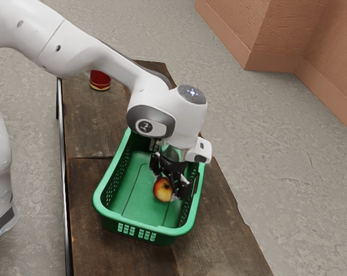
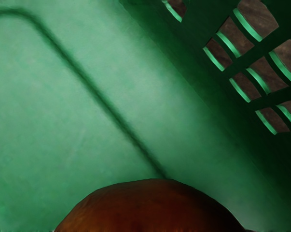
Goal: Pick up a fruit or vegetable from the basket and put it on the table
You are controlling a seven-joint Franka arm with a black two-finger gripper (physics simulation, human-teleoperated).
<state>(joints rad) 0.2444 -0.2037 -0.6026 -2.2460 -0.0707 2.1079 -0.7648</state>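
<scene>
In the exterior view, my gripper [image 1: 169, 179] is down inside the green basket [image 1: 145, 232], near the wall on the exterior view's right. A red and yellow apple [image 1: 163, 190] is right at the gripper's lower end, over the basket floor. Whether the gripper holds the apple cannot be made out. From the wrist view, the apple [image 2: 150, 208] appears as a large, dark reddish-brown curve close under the hand, with the green basket floor [image 2: 53, 125] beyond it.
The basket stands on a brown wooden table [image 1: 104, 135], its perforated walls rising around the gripper. A red can-like object [image 1: 100, 80] with a gold band stands toward the table's far end, close to the arm. Perforated basket wall [image 2: 237, 67] lies beside the hand.
</scene>
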